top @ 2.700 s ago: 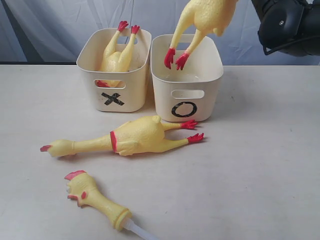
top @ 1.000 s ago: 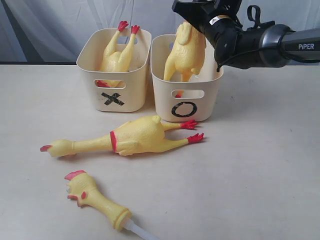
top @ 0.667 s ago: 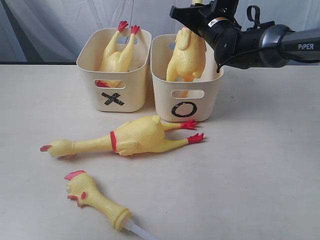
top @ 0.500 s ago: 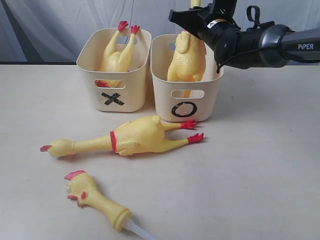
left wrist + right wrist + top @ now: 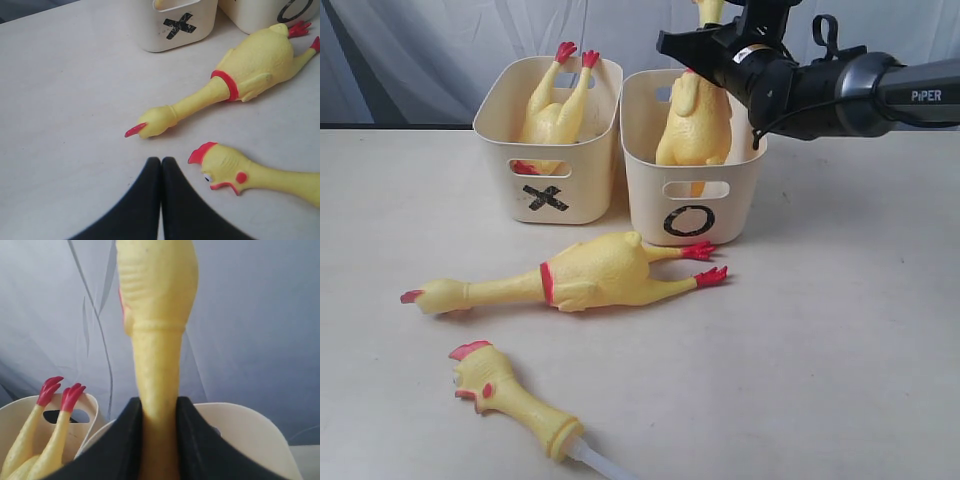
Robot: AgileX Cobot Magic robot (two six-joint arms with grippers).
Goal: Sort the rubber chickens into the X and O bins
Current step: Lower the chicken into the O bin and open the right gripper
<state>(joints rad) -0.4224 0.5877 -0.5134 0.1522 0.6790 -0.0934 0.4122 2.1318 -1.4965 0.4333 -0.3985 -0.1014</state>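
Exterior view puts the job at roughly its midpoint. One chicken (image 5: pixel 552 115) sits feet-up in the X bin (image 5: pixel 545 195), which stands just beside the O bin (image 5: pixel 650 205), on its left in this view. That chicken's head end is hidden down in the tub.

A second chicken (image 5: pixel 695 120) stands body-down inside the O bin with its neck rising above the rim. The right pincer (image 5: pixel 705 45), above the O bin, is pinching that neck. The right wrist view shows its two black fingers (image 5: pixel 125 440) clamped on either side. I judge this drop not quite finished, since the pincer has yet to let go and lift clear.

Two pieces are left on the table (image 5: pixel 840 330). A whole chicken (image 5: pixel 600 272) lies on its side just in front of the O bin, feet nearest the O mark. A loose head and neck (image 5: pixel 505 392) with a white tube (image 5: pixel 595 460) lies farther in front of the O bin and off to its left.

The left pincer (image 5: pixel 161 167) shows only in the left wrist view. It is pressed together and empty, hovering near that loose head, well in front of the O bin.
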